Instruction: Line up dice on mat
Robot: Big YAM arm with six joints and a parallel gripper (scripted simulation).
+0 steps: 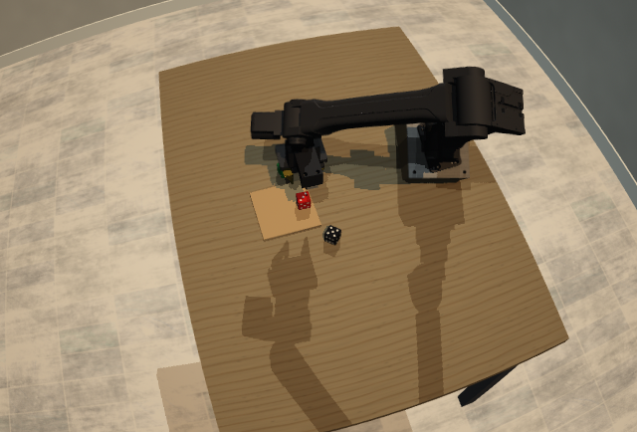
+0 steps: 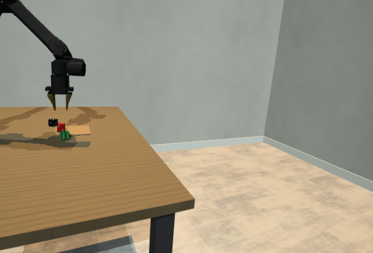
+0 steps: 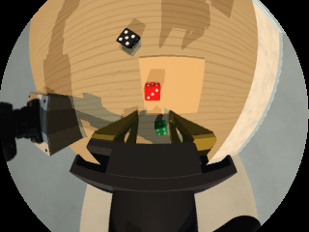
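Note:
The gripper (image 2: 60,109) (image 3: 154,112) is open and empty, raised above the table between the red and green dice. The red die (image 1: 304,200) (image 2: 60,127) (image 3: 153,92) rests on the tan mat (image 1: 278,216) (image 2: 81,130) (image 3: 185,87), close to its base-side edge; a face with three pips shows in the wrist view. The black die (image 1: 331,234) (image 2: 53,122) (image 3: 127,38) lies off the mat near a corner, several pips up. The green die (image 2: 64,135) (image 3: 161,128) lies off the mat on the opposite side, in shadow, mostly hidden by the arm in the top view. The mat lies flat.
The robot base plate (image 1: 414,172) stands on the table to the right in the top view. The arm reaches from it across the table above the green die. Arm shadows fall across the mat's surroundings.

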